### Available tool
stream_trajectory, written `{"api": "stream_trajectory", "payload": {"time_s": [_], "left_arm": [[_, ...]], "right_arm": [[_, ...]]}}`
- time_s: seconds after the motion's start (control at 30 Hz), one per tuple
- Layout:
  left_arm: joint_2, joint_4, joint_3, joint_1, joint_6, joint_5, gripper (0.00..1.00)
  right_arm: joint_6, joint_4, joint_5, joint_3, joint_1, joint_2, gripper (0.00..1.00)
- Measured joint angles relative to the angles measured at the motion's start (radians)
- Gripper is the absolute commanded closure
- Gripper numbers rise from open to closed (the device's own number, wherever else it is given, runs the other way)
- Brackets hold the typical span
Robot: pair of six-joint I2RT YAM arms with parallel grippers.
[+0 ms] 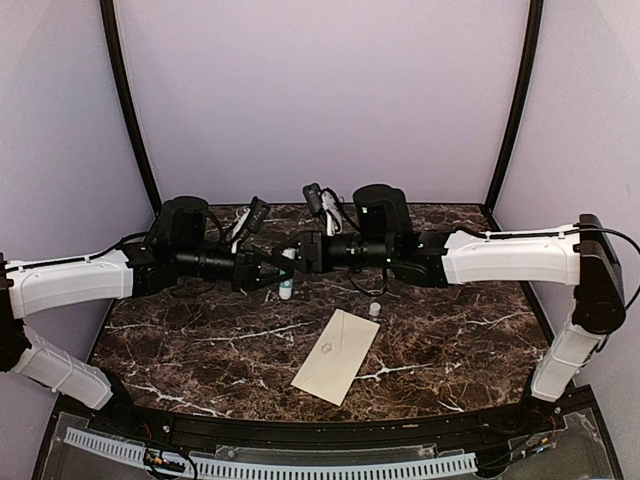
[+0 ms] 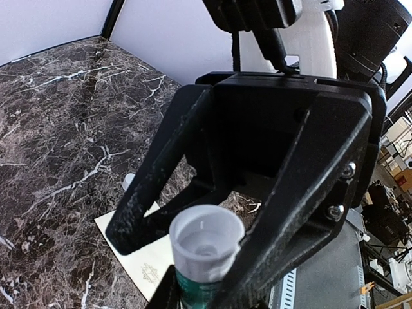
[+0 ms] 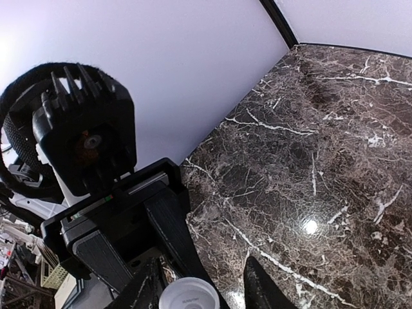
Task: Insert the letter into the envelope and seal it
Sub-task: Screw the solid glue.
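Glue stick (image 1: 287, 285): green tube with an open white top, held off the table (image 1: 200, 340) between the two arms, above its far middle.
Left gripper (image 1: 277, 268): narrow, clamped on the tube's body.
Right gripper (image 1: 296, 262): faces the left one with its jaws partly spread to either side of the white top; the wrist view shows a gap on at least one side.
Envelope (image 1: 337, 355): flat on the table, near the front middle, angled, emblem up.
Cap (image 1: 375, 309): small and white, just beside the envelope's far corner.
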Motion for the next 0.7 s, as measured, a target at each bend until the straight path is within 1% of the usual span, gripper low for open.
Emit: {"api": "stream_trajectory", "payload": {"time_s": [0.2, 0.5, 0.63, 0.7], "left_arm": [[0.0, 0.002, 0.0, 0.0, -0.001, 0.006, 1.0], [0.005, 0.002, 0.0, 0.0, -0.014, 0.021, 1.0], [0.011, 0.003, 0.0, 0.0, -0.019, 0.036, 1.0], [0.011, 0.005, 0.0, -0.001, -0.023, 0.053, 1.0]], "right_arm": [[0.01, 0.021, -0.001, -0.014, -0.003, -0.01, 0.69], [0.008, 0.034, -0.004, -0.045, -0.011, -0.038, 0.9], [0.005, 0.067, -0.023, -0.071, -0.014, -0.046, 0.91], [0.005, 0.094, -0.058, -0.09, -0.02, -0.053, 0.91]]}}
